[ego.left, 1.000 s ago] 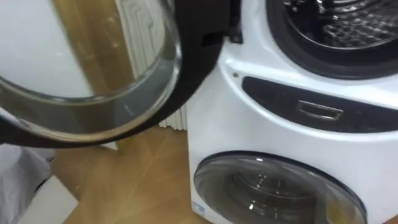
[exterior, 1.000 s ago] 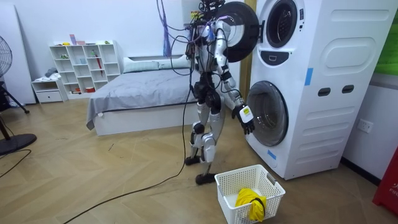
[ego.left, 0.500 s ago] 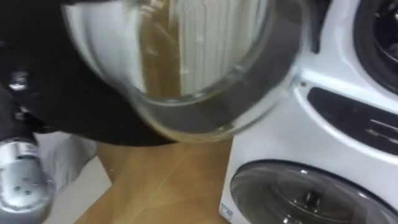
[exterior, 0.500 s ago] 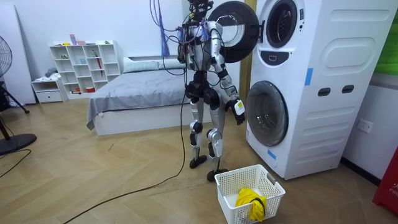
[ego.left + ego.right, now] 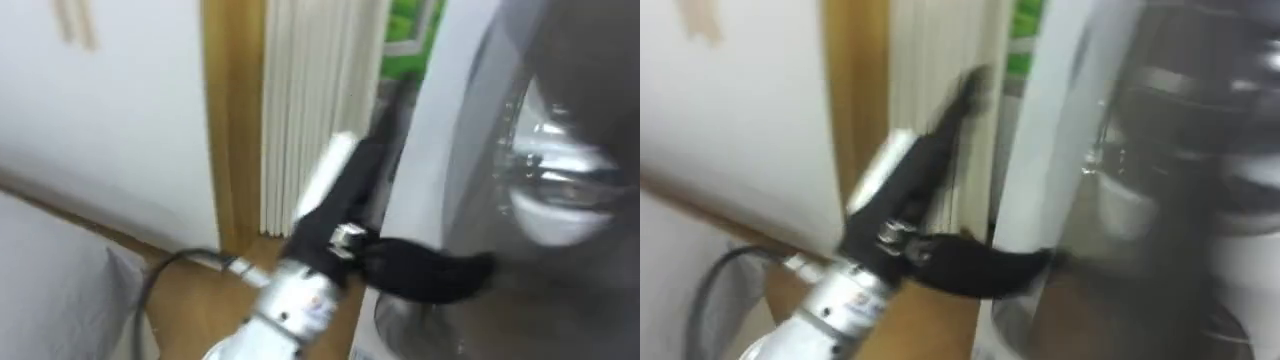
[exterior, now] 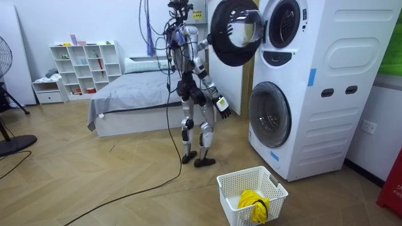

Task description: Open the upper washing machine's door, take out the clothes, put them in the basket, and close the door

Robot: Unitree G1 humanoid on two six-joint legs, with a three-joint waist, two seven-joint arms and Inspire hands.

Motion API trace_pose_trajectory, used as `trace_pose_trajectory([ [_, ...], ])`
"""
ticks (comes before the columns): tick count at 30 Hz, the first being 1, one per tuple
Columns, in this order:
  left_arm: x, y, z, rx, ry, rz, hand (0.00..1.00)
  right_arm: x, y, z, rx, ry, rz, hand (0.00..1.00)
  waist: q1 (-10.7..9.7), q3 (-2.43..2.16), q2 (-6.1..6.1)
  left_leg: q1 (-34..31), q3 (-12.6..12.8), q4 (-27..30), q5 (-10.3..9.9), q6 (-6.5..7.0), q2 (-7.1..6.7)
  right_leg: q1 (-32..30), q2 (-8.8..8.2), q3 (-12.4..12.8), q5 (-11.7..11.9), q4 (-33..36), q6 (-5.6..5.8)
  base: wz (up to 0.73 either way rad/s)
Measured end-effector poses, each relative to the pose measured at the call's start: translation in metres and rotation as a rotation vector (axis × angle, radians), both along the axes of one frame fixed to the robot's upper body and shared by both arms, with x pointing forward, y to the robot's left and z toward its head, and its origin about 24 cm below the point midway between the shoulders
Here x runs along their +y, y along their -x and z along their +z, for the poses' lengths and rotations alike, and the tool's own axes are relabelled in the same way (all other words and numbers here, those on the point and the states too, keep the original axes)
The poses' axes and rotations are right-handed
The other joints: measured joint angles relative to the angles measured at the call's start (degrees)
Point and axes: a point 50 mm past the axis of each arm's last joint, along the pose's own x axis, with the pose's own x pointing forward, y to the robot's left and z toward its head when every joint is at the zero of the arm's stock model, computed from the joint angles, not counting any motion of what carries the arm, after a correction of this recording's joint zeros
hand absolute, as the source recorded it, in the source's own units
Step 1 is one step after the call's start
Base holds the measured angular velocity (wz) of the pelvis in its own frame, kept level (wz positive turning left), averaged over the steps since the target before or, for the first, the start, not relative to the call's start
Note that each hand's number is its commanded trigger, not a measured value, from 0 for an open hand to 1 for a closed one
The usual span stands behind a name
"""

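The robot is standing on the wooden floor (image 6: 94, 182) between the bed (image 6: 135, 94) and the stacked washing machines (image 6: 326, 125), a little to the room view's left of them. The round door (image 6: 233, 31) of the upper machine is standing wide open, swung out toward the robot. The robot is holding its left arm up at this door.

In the eye views the left hand (image 5: 390, 265) is moving in front of the door. Its fingers are pointing up, straight and close together, and the thumb is stretching sideways. The hand is not closing around anything. Behind it a white pleated curtain is showing next to a wooden strip (image 5: 235, 120) on the wall.

The right hand (image 6: 223, 108) is hanging low beside the robot's hip, to the room view's left of the lower machine's door (image 6: 270, 114) and apart from it. Its fingers are hanging loose and slightly spread, holding nothing.

A yellow piece of clothing (image 6: 253, 204) is lying in the white basket (image 6: 231, 202) on the floor, in front of the lower machine. Whether more clothes are lying in the upper drum (image 6: 284, 23), I cannot tell.
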Motion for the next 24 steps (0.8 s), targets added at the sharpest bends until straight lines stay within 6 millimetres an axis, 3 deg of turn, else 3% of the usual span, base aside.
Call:
trace_pose_trajectory([
  [1, 0.002, -0.003, -0.006, 0.018, -0.016, -0.014, 0.0, 0.006, -0.003, 0.0, -0.008, -0.011, 0.028, 0.0, -0.73, 0.15, -0.09, -0.07, -3.1, 0.88, -0.02, -0.01, -0.37, 1.85, 0.05, -0.14, 0.69, -2.78, 0.31, -2.03],
  [2, 0.003, -0.012, -0.024, 0.085, -0.074, -0.036, 0.0, 0.015, -0.006, -0.001, -0.02, -0.025, 0.066, 0.0, -3.76, 0.81, -0.76, -0.69, -7.08, 3.85, -0.04, -0.94, -0.39, 5.07, 0.05, 0.65, 3.33, -6.95, 0.75, -0.82],
  [3, 0.002, -0.017, -0.041, 0.147, -0.125, -0.054, 0.0, 0.014, -0.001, -0.002, -0.009, -0.023, 0.065, 0.0, -6.44, 0.92, -1.19, -0.58, -10.16, 2.44, -1.04, -1.7, 0.46, 6.1, 0.49, 0.95, 3.91, -8.75, 1.45, -0.58],
  [4, 0.004, -0.016, -0.05, 0.173, -0.163, -0.066, 0.0, 0.015, 0.0, -0.002, -0.01, -0.025, 0.058, 0.0, -7.23, 1.12, -0.82, -0.53, -9.94, 1.21, -1.37, -0.35, 0.29, 5.68, 1.09, 0.27, 4.15, -9.07, 1.61, -0.35],
  [5, 0.004, -0.015, -0.053, 0.178, -0.184, -0.078, 0.0, 0.017, -0.001, -0.002, -0.014, -0.032, 0.055, 0.0, -7.31, 1.31, -1.16, -0.78, -9.51, 0.94, -1.3, -0.27, 0.33, 5.74, 1.21, -0.03, 4.09, -9.03, 1.68, -0.46],
  [7, 0.003, -0.013, -0.057, 0.178, -0.219, -0.101, 0.0, 0.02, -0.006, -0.002, -0.021, -0.05, 0.072, 0.0, -7.28, 1.23, -1.53, -1.62, -8.9, 0.14, -0.73, 0.57, 0.45, 6.89, 1.44, -0.39, 3.61, -10.04, 2.17, -0.22],
  [8, 0.003, -0.012, -0.057, 0.174, -0.225, -0.117, 0.0, 0.02, -0.01, -0.001, -0.029, -0.057, 0.08, 0.0, -7.49, 1.5, -1.8, -1.67, -8.72, 0.28, -0.42, 0.42, 0.29, 8.37, 1.46, -0.4, 3.67, -12.12, 2.22, -0.11],
  [9, 0.002, -0.011, -0.057, 0.169, -0.231, -0.129, 0.0, 0.021, -0.012, -0.001, -0.034, -0.065, 0.094, 0.0, -7.42, 1.86, -2.06, -1.56, -8.3, 0.25, -0.22, -0.02, 0.2, 9.72, 1.61, -0.46, 3.97, -13.92, 2.39, -0.11],
  [15, -0.002, -0.006, -0.066, 0.191, -0.265, -0.168, 0.0, 0.028, -0.014, -0.001, -0.029, -0.074, 0.158, 0.0, -7.44, 1.97, -2.0, -0.35, -7.67, -2.22, 0.26, -3.69, 0.26, 10.73, 1.52, -0.8, 4.07, -15.47, 2.49, -0.01],
  [18, -0.007, -0.002, -0.07, 0.196, -0.266, -0.198, 0.0, 0.026, -0.019, 0.0, -0.04, -0.067, 0.164, 0.0, -7.76, 1.98, -1.91, -0.26, -6.54, -0.82, 0.52, -4.02, 0.43, 11.24, 1.5, 0.37, 3.54, -15.47, 1.95, -0.12],
  [19, -0.008, -0.002, -0.075, 0.21, -0.259, -0.211, 0.0, 0.028, -0.025, 0.002, -0.057, -0.063, 0.169, 0.0, -8.06, 2.95, -3.65, -3.5, -5.19, 5.17, -0.03, -4.78, 0.19, 12.25, -0.25, 4.56, 3.46, -15.95, 1.94, 0.0],
  [20, -0.011, -0.002, -0.077, 0.218, -0.258, -0.224, 0.0, 0.027, -0.026, 0.002, -0.066, -0.06, 0.17, 0.0, -8.92, 2.85, -3.79, -5.66, -5.32, 6.01, -0.02, -4.59, 0.31, 12.26, -0.99, 7.24, 3.35, -16.09, 2.1, 0.6],
  [21, -0.018, 0.0, -0.078, 0.213, -0.271, -0.26, 0.0, 0.022, -0.026, 0.003, -0.072, -0.045, 0.162, 0.0, -10.91, 2.24, -2.62, -8.88, -6.87, 0.82, 1.9, -3.05, 2.12, 11.1, -1.3, 8.46, 2.66, -15.36, 3.13, 0.71],
  [22, -0.024, 0.004, -0.082, 0.215, -0.284, -0.294, 0.0, 0.019, -0.022, 0.002, -0.058, -0.04, 0.155, 0.0, -10.65, 2.06, -2.5, -8.58, -5.08, 0.37, 3.66, -0.25, 1.68, 10.27, -1.91, 8.11, 1.38, -14.59, 4.52, 0.57],
  [24, -0.03, 0.009, -0.091, 0.223, -0.32, -0.324, 0.0, 0.021, -0.02, 0.001, -0.046, -0.056, 0.173, 0.0, -9.56, 2.06, -2.47, -7.4, -4.49, 0.18, 3.7, -0.18, 1.52, 10.2, -2.02, 5.89, 0.48, -14.0, 4.43, -0.16],
])
